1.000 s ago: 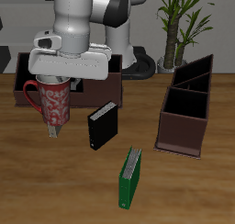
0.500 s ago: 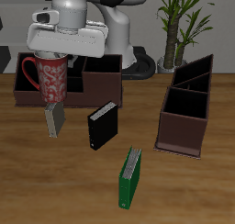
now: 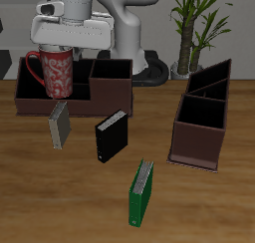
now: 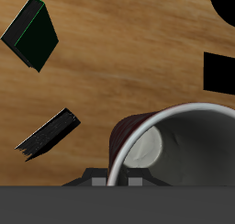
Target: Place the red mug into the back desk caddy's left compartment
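My gripper (image 3: 60,54) is shut on the rim of the red mug (image 3: 55,76), which has a pale speckled pattern. I hold it upright in the air over the end of the back desk caddy (image 3: 92,105), a long low dark-brown box. The mug hangs above the left compartment (image 3: 22,82), the big low cell, and hides part of it. The caddy's raised end cell (image 3: 112,76) is beside the mug. In the wrist view the mug's (image 4: 179,140) grey-white inside fills the frame near my gripper (image 4: 115,180); my fingertips show at the bottom edge.
A grey book (image 3: 60,123) stands just in front of the long caddy. A black book (image 3: 112,135) and a green book (image 3: 142,192) stand nearer the table's front edge. A taller brown caddy (image 3: 202,122) with slanted dividers stands farther along the table. A plant (image 3: 199,28) is behind it.
My gripper has carried the mug up and back, from low in front of the long caddy to above its big end cell. The grey book is now uncovered.
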Motion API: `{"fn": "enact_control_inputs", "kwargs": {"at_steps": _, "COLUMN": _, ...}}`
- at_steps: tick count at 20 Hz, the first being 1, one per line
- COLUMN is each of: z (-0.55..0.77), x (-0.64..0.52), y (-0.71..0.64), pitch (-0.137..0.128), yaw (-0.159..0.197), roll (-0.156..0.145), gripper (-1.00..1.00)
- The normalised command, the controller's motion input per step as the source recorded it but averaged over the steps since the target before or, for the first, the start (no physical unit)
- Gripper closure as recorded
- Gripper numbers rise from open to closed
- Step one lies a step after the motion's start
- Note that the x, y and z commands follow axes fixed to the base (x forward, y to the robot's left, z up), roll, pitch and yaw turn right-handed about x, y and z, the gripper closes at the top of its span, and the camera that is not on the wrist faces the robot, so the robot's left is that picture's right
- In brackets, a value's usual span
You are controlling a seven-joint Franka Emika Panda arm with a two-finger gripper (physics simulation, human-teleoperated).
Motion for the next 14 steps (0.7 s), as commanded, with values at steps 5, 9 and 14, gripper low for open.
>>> {"fn": "enact_control_inputs", "kwargs": {"at_steps": 5, "z": 0.08, "x": -0.38, "y": -0.24, "pitch": -0.015, "yaw": 0.018, "roll": -0.006, "gripper": 1.00}}
{"fn": "enact_control_inputs", "kwargs": {"at_steps": 9, "z": 0.01, "x": -0.30, "y": -0.18, "pitch": -0.012, "yaw": 0.016, "roll": 0.002, "gripper": 1.00}}
{"fn": "enact_control_inputs", "kwargs": {"at_steps": 14, "z": -0.05, "x": -0.35, "y": -0.27, "pitch": 0.007, "yaw": -0.004, "roll": -0.006, "gripper": 1.00}}
